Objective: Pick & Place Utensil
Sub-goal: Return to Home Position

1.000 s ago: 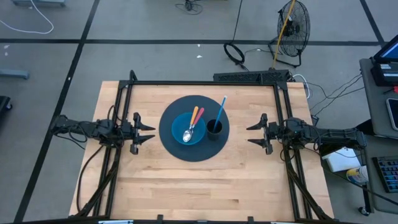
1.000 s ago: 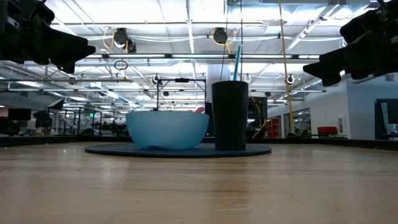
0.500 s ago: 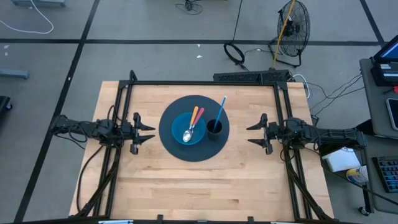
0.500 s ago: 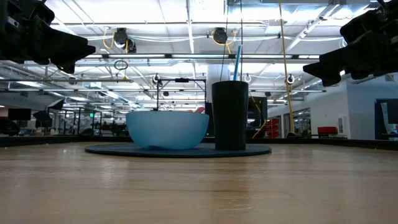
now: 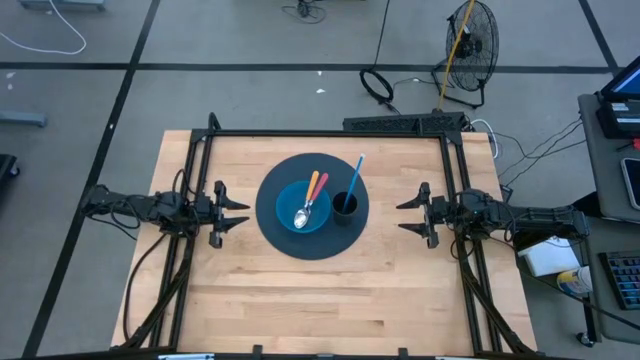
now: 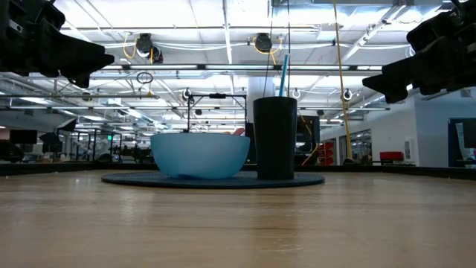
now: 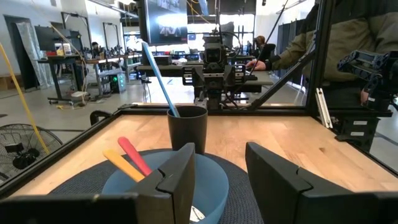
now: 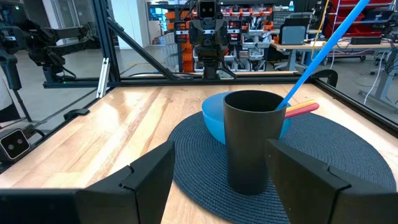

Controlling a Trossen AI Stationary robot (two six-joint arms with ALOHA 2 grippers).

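Nothing is seen to have moved since the earlier frames. The left claw [image 5: 243, 213] and right claw [image 5: 400, 217] are held spread at opposite sides of the worktop [image 5: 300, 300]. On the blue mat [image 5: 280, 238], the yellow spoon [image 5: 306, 207] is kept in the blue bowl [image 5: 286, 198], and the blue straw [image 5: 355, 172] in the black cup [image 5: 344, 206] beside it. Writing on a far screen [image 7: 165, 18] is too blurred to be read.

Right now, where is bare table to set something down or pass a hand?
The widest bare table lies between the blue mat and the near edge. A thinner strip runs behind the mat, before the rear rail. Tight: the gaps between the mat and the open left hand and right hand. The mat is filled by bowl and cup.
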